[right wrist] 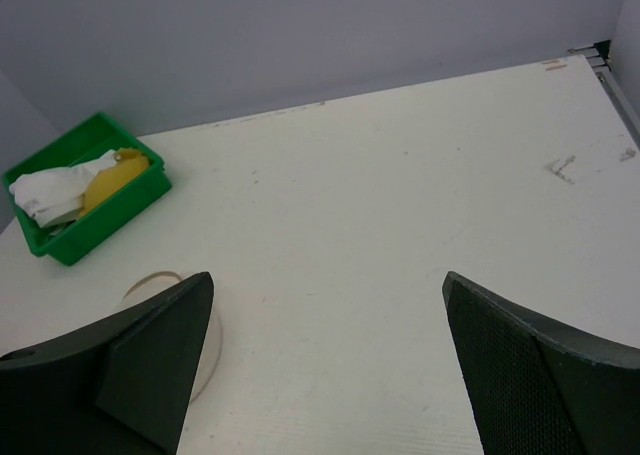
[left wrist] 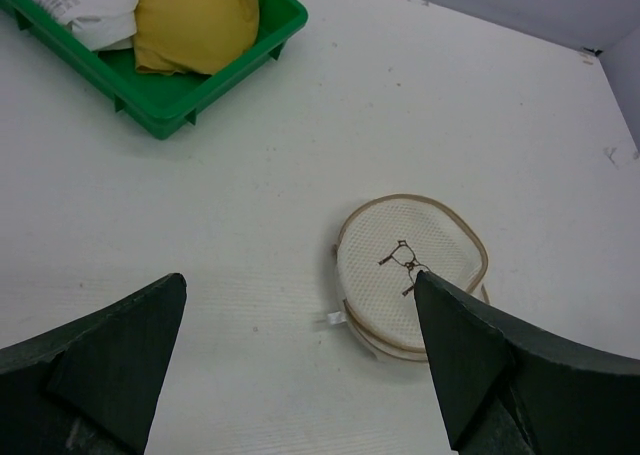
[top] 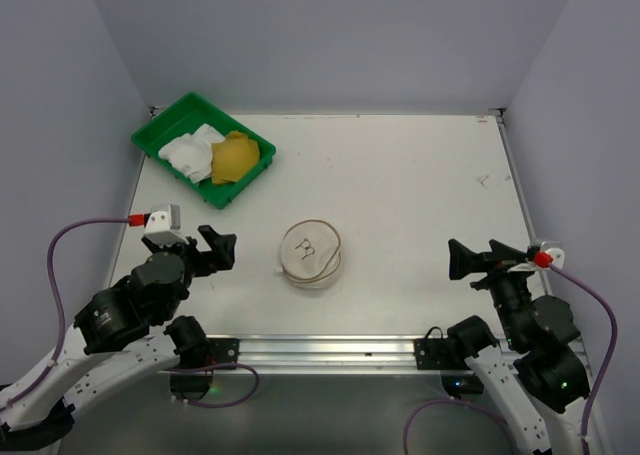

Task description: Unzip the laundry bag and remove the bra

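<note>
The laundry bag (top: 311, 252) is a small cream-white mesh cylinder lying lid up near the table's front centre, its zip closed round the rim. The lid shows a small black bra drawing. In the left wrist view the laundry bag (left wrist: 405, 270) lies ahead and to the right, with a white tag at its left side. Only its edge (right wrist: 150, 280) shows in the right wrist view. The bra is hidden. My left gripper (top: 217, 248) is open and empty, left of the bag. My right gripper (top: 462, 260) is open and empty, well to its right.
A green tray (top: 158, 140) at the back left holds white cloth (top: 191, 153) and a yellow cloth (top: 236, 157). It also shows in the left wrist view (left wrist: 200, 90) and right wrist view (right wrist: 115, 210). Walls close the table on three sides.
</note>
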Motion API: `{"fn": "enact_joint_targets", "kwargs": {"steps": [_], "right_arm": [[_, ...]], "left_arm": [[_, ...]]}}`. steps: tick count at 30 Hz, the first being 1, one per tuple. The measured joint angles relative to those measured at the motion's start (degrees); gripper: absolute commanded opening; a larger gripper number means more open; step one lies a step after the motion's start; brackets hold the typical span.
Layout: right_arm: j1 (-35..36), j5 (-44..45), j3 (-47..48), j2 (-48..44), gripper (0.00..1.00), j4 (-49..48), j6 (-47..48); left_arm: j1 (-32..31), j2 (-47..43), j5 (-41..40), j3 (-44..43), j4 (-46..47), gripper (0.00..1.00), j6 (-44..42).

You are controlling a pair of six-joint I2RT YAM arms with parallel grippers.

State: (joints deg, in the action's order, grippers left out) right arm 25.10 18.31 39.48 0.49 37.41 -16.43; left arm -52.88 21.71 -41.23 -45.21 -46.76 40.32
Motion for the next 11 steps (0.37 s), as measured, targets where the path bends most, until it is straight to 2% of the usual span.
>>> {"fn": "enact_joint_targets", "kwargs": {"steps": [11], "right_arm": [[0.0,-1.36,-0.26,0.0,0.99,-0.11,0.02]], "left_arm": [[0.0,0.07,-0.92,0.0,-0.96,1.0,1.07]]}}
